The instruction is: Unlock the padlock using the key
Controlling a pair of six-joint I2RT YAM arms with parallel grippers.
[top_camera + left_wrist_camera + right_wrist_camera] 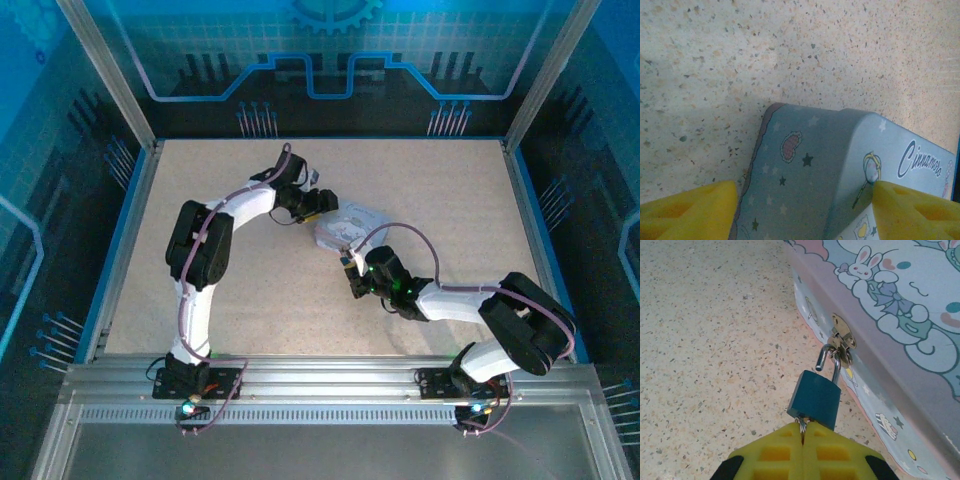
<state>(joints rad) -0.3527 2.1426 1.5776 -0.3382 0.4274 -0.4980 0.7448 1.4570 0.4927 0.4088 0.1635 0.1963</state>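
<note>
The padlock [815, 397], a small teal block, hangs by its silvery shackle [836, 365] from the hasp [842, 339] of the pale blue cartoon tin box [890, 315]. One shackle end stands free of the body. My right gripper [802, 429] is shut on the key [801, 424], whose blade sits in the padlock's underside. At the box's far corner my left gripper [802, 215] is open. Its yellow fingers [690, 210] stand on either side of the box [805, 170], close to its walls. In the top view the box [358, 220] lies between the left gripper [318, 205] and right gripper [350, 268].
The box rests on a speckled beige table [250, 290] inside a framed enclosure with blue walls [120, 230]. Open tabletop lies to the left of the padlock [715, 340] and beyond the box corner [790, 50].
</note>
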